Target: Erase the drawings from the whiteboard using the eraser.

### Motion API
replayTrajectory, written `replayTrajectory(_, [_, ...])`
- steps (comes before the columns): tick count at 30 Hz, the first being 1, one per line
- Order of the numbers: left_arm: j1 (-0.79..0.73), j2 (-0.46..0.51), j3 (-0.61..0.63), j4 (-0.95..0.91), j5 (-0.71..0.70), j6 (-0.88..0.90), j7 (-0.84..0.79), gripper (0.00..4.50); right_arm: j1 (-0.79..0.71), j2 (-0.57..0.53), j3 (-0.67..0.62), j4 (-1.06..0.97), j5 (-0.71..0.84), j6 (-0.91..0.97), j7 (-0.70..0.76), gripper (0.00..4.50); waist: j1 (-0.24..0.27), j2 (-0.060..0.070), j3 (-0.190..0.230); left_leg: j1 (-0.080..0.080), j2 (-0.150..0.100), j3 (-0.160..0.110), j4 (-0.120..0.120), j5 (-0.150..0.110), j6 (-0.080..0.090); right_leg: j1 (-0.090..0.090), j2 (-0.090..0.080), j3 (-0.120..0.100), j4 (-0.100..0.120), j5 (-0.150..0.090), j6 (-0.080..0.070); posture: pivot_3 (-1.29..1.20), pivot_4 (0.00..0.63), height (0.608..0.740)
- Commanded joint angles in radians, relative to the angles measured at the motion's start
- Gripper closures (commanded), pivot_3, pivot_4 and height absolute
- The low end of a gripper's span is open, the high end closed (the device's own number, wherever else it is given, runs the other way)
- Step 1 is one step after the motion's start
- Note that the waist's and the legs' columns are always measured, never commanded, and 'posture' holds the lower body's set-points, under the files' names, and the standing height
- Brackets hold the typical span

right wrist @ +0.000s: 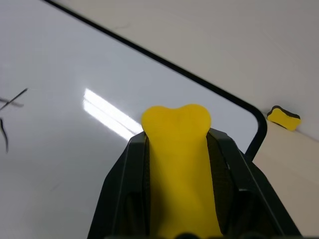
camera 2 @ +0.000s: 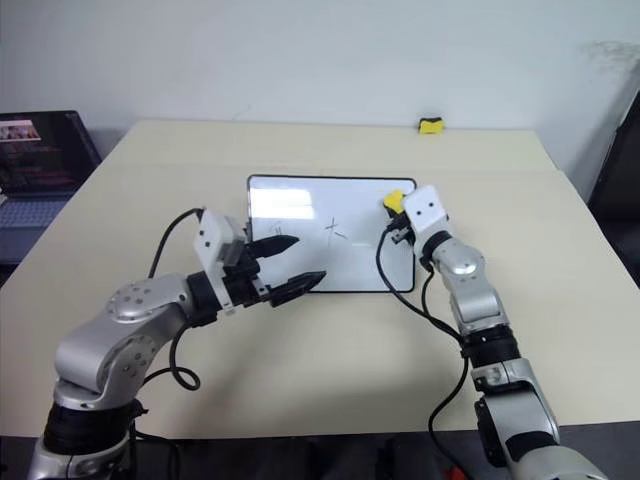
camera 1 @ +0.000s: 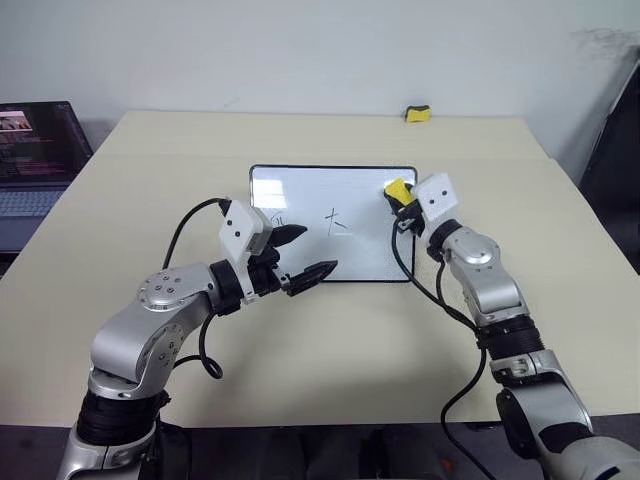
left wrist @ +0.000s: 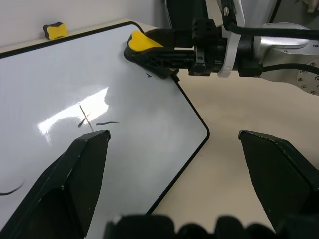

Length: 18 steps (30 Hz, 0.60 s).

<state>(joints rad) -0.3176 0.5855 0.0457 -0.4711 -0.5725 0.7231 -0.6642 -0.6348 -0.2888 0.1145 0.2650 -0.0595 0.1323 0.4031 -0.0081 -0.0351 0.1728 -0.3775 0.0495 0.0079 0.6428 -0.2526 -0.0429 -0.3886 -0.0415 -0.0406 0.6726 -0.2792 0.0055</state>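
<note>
Yellow eraser pinched in the right gripper sits at the whiteboard's right edge, largely wiped; two drawings remain. Left gripper hovers spread.

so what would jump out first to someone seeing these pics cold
Most striking is the yellow eraser, pinched in the shut right gripper over the right end of the whiteboard, which lies mid-table. Next comes the left gripper, fingers spread wide above the board's near left edge, empty. Thin black drawings remain on the white surface, and a second yellow block sits at the table's far edge.
</note>
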Motion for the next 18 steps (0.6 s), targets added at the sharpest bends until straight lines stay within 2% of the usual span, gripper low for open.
replayTrajectory(1, [-0.001, 0.002, 0.013, -0.049, -0.015, -0.011, 0.004, 0.00, 0.060, -0.028, 0.047, 0.000, -0.024, 0.128, 0.056, 3.30, 0.000, 0.000, 0.000, 0.000, 0.000, 0.000, 0.000, 0.000, 0.000, 0.000, 0.000, 0.000, 0.001, 0.000, 0.000, 0.00, 0.150, 0.740])
replayTrajectory(9, [-0.006, 0.005, 0.015, -0.047, -0.016, -0.010, 0.004, 0.00, 0.110, -0.031, 0.074, -0.080, 0.007, 0.262, 0.135, 3.30, -0.002, 0.000, 0.000, 0.015, 0.001, 0.000, 0.000, 0.000, 0.000, 0.011, 0.002, 0.002, 0.002, -0.002, 0.003, 0.00, 0.150, 0.740])
replayTrajectory(14, [0.002, 0.006, 0.018, -0.052, -0.016, -0.009, 0.008, 0.00, 0.102, -0.018, 0.066, -0.131, 0.021, 0.256, 0.148, 3.30, -0.006, -0.001, 0.000, 0.014, 0.001, -0.001, 0.000, 0.000, 0.000, 0.010, 0.004, 0.004, 0.002, -0.002, 0.003, 0.00, 0.150, 0.740])
replayTrajectory(18, [0.023, 0.012, 0.033, -0.061, -0.016, -0.007, 0.016, 0.00, 0.087, 0.013, 0.012, -0.190, 0.108, 0.227, 0.171, 3.30, -0.017, -0.001, 0.001, 0.012, 0.001, -0.001, -0.002, 0.000, 0.000, 0.008, 0.004, 0.004, 0.001, -0.002, 0.003, 0.00, 0.150, 0.740])
